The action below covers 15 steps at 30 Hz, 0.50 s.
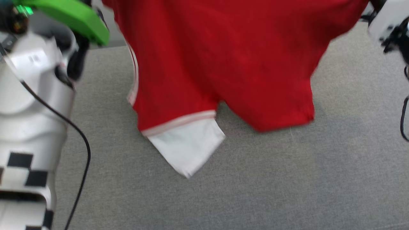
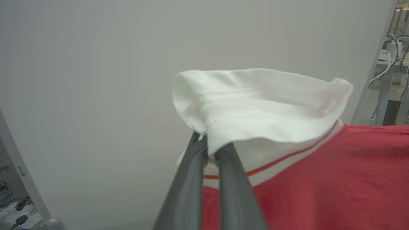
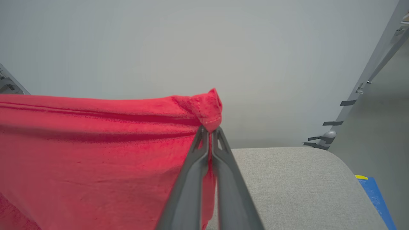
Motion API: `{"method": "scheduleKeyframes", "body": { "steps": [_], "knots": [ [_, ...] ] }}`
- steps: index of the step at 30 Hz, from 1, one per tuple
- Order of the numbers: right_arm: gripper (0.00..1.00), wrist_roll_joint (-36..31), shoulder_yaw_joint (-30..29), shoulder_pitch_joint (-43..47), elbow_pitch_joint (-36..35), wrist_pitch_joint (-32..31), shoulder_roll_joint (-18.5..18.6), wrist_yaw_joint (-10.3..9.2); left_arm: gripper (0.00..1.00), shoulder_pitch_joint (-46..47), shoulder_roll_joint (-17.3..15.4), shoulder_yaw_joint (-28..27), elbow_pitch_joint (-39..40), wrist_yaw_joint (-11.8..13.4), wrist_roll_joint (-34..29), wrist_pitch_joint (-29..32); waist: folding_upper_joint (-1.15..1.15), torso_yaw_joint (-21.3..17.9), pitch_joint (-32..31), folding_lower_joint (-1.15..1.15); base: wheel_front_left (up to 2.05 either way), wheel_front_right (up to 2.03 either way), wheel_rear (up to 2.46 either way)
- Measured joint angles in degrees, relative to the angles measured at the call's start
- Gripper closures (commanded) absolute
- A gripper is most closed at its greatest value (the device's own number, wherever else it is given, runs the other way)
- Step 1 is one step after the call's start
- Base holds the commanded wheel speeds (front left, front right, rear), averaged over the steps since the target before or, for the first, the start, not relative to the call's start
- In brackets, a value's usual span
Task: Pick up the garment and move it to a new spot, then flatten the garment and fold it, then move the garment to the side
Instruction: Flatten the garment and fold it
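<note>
A grey tabletop (image 1: 319, 179) covered in coarse woven cloth spreads across the head view; in the right wrist view its far right corner is rounded. Behind it stands a plain pale wall (image 2: 96, 80), smooth and bare. On the right a slanted grey post (image 3: 367, 86) carries short strips of black tape, and beside it the grey floor (image 3: 383, 140) bears a blue patch (image 3: 374, 195) with a yellow tip.

The garment (image 1: 223, 57) hangs above the tabletop, stretched between the two arms. It is soft red knit cloth, sagging in broad folds. One white sleeve (image 1: 188, 147), edged with a pale striped band, points down and toward the near side, ending in a corner. Whether the lowest parts touch the tabletop I cannot tell.

The left gripper (image 2: 207, 150) is clenched on the hem of the other white sleeve, whose stitched edge curls over the dark, smooth fingers (image 2: 230, 166); a white band with a thin red stripe joins it to the red body. The right gripper (image 3: 210, 132) is pinched tight on a bunched red corner.

In the head view the glossy white left arm (image 1: 32, 111) fills the near left, with black squares, a black cable (image 1: 83, 150) and a green cover (image 1: 73, 16). The right arm (image 1: 386, 22) is at the far right.
</note>
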<state>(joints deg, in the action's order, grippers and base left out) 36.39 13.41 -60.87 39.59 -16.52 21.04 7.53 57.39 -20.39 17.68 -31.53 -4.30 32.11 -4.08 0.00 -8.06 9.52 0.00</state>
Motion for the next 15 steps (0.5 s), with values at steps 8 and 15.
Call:
{"method": "scheduleKeyframes", "body": {
  "steps": [8,15],
  "knots": [
    [1.00,-4.4,-1.5,-14.9,4.6,7.0,-0.9,0.03,1.00,21.8,-1.0,0.2,-10.0,0.0,-4.0,-1.3,0.00,-1.0,6.4,0.00,0.00,0.00,0.00],
    [1.00,-7.0,-0.6,-25.1,7.5,12.7,-1.3,0.07,1.00,33.9,-1.3,0.2,-16.0,0.1,-5.4,-3.0,0.00,-0.9,13.1,0.00,0.00,0.00,0.00]
  ]
}}
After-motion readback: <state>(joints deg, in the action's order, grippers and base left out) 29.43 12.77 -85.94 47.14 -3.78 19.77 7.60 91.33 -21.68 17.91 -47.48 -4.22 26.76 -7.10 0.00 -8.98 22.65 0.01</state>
